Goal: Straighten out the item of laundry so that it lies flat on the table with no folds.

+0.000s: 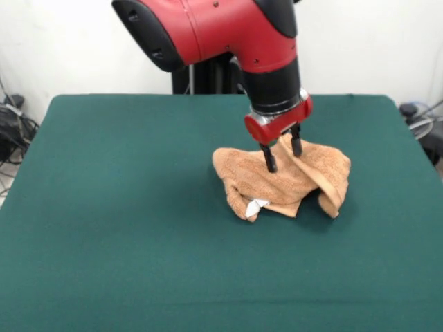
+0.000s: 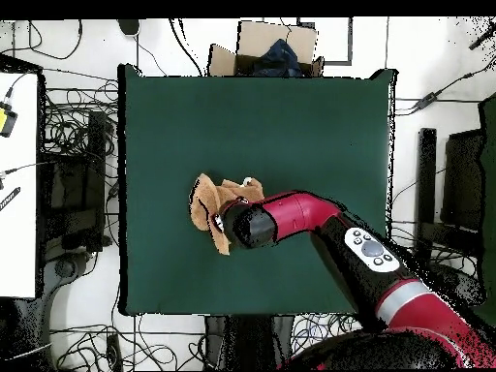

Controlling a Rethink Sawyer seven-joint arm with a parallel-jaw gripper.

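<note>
The item of laundry (image 1: 291,181) is an orange-tan towel, crumpled in a heap right of the table's middle, with folds doubled over and a small white tag (image 1: 256,206) at its near edge. My gripper (image 1: 283,155) comes down at a slant onto the heap's top. It is open, and its two black fingers (image 1: 269,158) stand apart on either side of a raised fold. In the overhead view the arm's wrist (image 2: 250,225) covers the gripper and part of the towel (image 2: 206,201). The dark green table (image 1: 124,207) lies bare around the heap.
A cardboard box (image 2: 266,48) stands on the floor beyond the table's edge in the overhead view. Cables and equipment (image 2: 68,194) crowd the floor at the sides. A white desk (image 2: 17,184) runs along the left.
</note>
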